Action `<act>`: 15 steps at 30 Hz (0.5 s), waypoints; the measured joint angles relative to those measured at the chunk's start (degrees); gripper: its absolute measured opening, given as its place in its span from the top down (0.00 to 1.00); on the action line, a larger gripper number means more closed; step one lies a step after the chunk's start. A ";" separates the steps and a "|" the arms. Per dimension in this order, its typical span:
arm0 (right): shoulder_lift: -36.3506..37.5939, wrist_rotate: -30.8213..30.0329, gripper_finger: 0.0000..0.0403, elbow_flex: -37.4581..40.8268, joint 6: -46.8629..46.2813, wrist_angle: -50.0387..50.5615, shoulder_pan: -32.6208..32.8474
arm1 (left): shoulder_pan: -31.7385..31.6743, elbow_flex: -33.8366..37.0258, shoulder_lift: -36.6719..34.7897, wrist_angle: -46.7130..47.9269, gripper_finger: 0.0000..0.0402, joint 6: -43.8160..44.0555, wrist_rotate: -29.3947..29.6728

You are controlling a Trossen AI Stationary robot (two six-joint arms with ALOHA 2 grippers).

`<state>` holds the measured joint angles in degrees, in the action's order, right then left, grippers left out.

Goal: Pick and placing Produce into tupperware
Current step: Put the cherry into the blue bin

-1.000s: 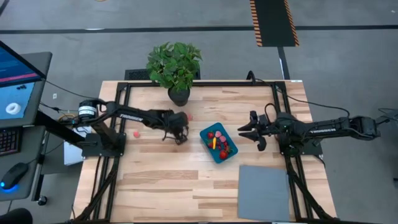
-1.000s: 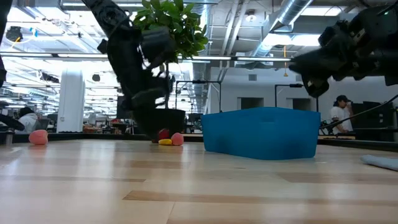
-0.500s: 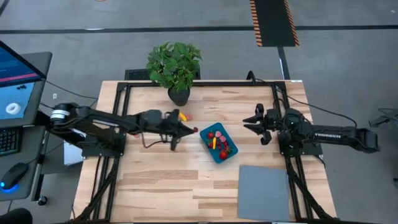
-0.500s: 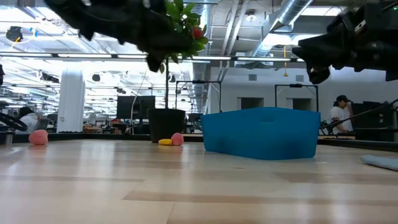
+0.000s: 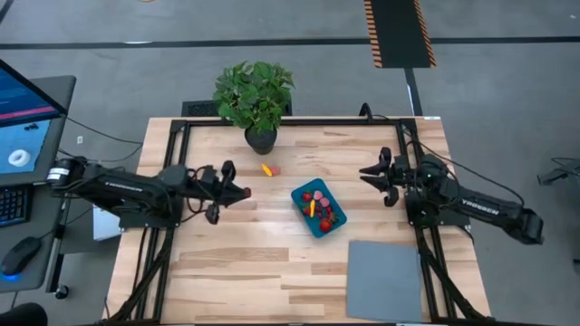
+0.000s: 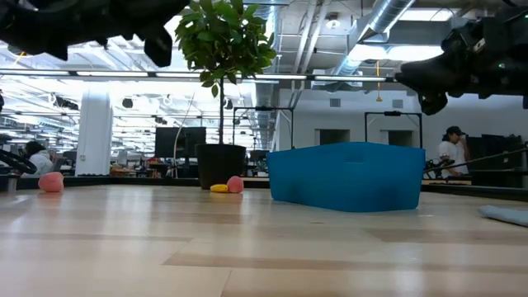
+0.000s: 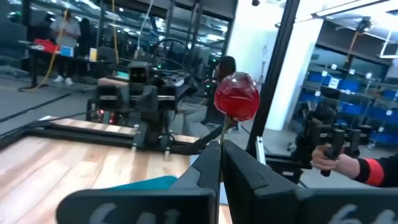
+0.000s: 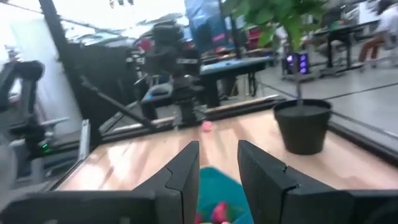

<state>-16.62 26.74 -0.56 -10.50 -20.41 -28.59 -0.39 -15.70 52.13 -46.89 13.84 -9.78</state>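
Several ways to lose the carry from here. Pinches only the thin stem of a small round glossy red produce piece (image 7: 237,96) between the closed fingers of the left gripper (image 5: 242,192), up off the pale wooden table (image 5: 236,272), to the left of the small shallow teal-blue rectangular plastic tub (image 5: 319,207) and apart from it. Drifts left, away from that tub, with the load.

Could swing or twist the fruit on so slim a hold. Might shake it free with a quick move or a sudden stop and send it rolling across the wood. Could also let go short of the near rim and bounce it off the wall instead of dropping it in. Already holds a handful of red, pink and yellow-orange pieces in the tub, so might knock one out with a low pass.

Leaves a tiny yellow-orange piece (image 5: 266,168) and a pink one (image 5: 275,169) loose near the black pot of the leafy green plant (image 5: 256,98), plus a pink piece (image 6: 51,181) farther left. Risks brushing leaves or pot when reaching for those.

Worth watching the right gripper (image 5: 376,177) too: waiting to the right of the tub, fingers parted, nothing between them. Could crowd the drop if both close in over the tub together.
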 joint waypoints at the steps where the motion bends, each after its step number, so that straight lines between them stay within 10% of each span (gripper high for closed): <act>1: 0.55 0.85 0.67 -0.01 0.05 0.85 -0.39 | -0.02 0.56 -0.62 0.18 1.00 -0.04 0.11; 15: 5.69 -4.75 0.67 -0.02 3.65 10.72 -5.86 | 0.42 12.07 -3.10 -10.49 1.00 -1.40 9.69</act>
<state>-10.93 22.00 -0.57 -6.85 -9.69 -34.45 0.04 -3.63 49.04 -57.38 12.45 -0.09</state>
